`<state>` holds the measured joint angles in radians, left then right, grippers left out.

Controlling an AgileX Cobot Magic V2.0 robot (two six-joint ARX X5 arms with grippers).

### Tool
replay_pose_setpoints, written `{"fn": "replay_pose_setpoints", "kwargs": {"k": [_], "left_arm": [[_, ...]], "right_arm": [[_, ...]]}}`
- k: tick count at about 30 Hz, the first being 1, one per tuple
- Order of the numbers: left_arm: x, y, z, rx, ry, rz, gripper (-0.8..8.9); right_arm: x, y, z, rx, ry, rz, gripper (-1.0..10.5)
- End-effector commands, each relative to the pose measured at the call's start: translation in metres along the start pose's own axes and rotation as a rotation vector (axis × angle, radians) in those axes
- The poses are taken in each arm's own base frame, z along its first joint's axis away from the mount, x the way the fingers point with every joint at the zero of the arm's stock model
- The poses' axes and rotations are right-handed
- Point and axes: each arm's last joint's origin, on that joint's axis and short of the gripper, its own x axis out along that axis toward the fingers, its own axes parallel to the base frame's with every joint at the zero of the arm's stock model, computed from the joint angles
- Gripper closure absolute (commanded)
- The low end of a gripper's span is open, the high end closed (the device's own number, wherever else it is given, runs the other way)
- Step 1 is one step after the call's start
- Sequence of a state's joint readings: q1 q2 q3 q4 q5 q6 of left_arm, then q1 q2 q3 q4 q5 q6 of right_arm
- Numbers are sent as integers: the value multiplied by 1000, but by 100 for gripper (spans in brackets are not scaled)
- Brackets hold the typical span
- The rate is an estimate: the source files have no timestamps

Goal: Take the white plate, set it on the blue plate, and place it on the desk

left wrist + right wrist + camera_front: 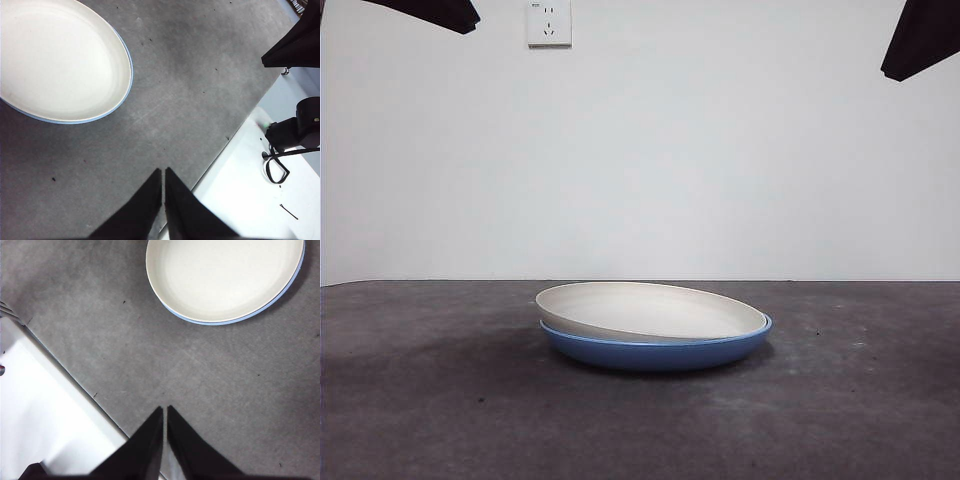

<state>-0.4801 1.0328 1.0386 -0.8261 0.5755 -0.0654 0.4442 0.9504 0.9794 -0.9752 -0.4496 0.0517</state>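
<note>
The white plate (650, 311) lies nested in the blue plate (655, 350), slightly tilted, in the middle of the dark grey desk (440, 400). In the left wrist view the white plate (55, 60) fills most of the blue plate (122, 97), which shows only as a thin rim. The right wrist view shows the same white plate (222, 275) and blue rim (260, 312). My left gripper (163, 172) is shut and empty, high above the desk and away from the plates. My right gripper (165, 410) is also shut and empty, high and apart from the plates.
Both arms show only as black tips at the top corners, one (440, 12) at the left and one (925, 38) at the right. A wall socket (549, 22) sits on the white wall. The desk's edge (235, 135) borders a white floor with a black cable (275, 167).
</note>
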Motion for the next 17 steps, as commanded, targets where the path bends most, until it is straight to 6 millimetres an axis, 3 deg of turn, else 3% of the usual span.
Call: {"fn": "replay_pose_setpoints", "kwargs": {"k": [1, 6, 11, 14, 17], "left_arm": [[-3, -3, 2, 29, -21, -7, 803], [-28, -5, 7, 175, -192, 66, 803], [-76, -7, 9, 326, -553, 301, 803], [-101, -8, -2, 357, -746, 504, 803], [-113, -8, -21, 352, -888, 695, 804]], "right_arm": [[-1, 2, 5, -23, -14, 7, 939], [-1, 2, 5, -23, -14, 7, 939], [-1, 2, 5, -23, -14, 7, 939], [-1, 2, 5, -23, -14, 7, 939], [-1, 2, 5, -23, -14, 7, 939]]}}
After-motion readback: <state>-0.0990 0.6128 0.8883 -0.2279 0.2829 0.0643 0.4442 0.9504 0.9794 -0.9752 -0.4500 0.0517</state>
